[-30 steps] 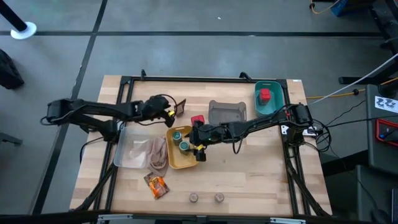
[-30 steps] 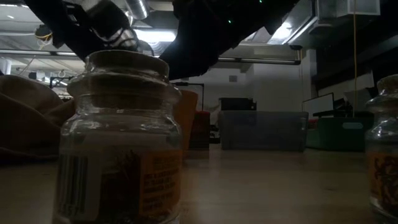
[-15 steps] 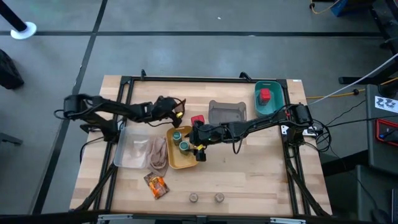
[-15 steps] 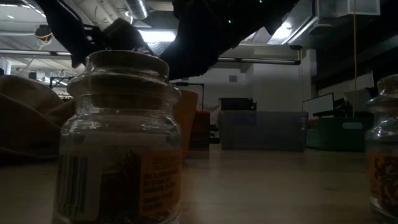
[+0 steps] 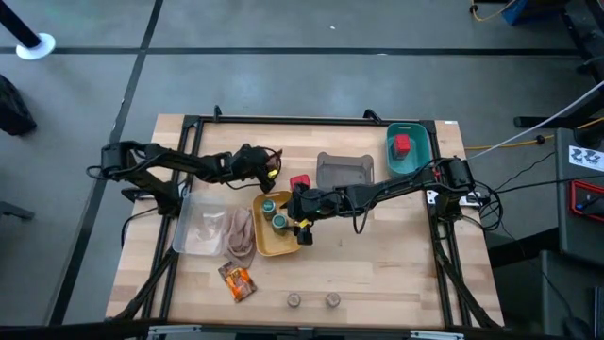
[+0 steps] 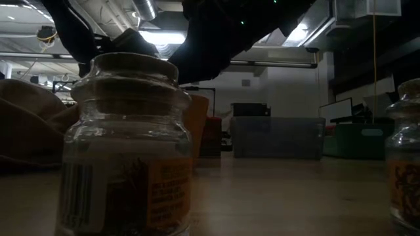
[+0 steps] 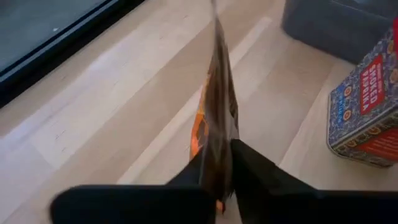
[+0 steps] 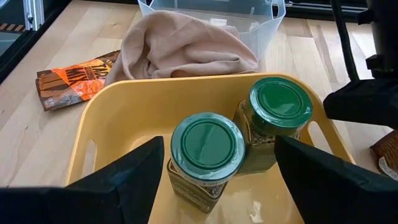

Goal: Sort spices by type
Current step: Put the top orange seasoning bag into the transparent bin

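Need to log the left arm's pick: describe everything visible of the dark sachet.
The dark sachet is a thin, flat, glossy packet, dark brown with orange print, seen edge-on and standing upright. The left gripper is shut on its lower edge. It sits over the bare wooden table, near a red block.

Two lidded jars [image 5: 275, 212] stand side by side, touching, in a tray [image 5: 261, 243] at the counter [image 5: 377, 274] centre. A cloth [image 5: 240, 233] drapes between that tray and the bin [image 5: 193, 233] to its left. One sachet [image 5: 237, 280] lies in front of the cloth. Two small round jars [image 5: 313, 300] sit near the front edge. One block [image 5: 402, 144] lies in the rear right tray [image 5: 420, 161]; another block [image 5: 301, 181] stands beside the central rear tray [image 5: 343, 171].
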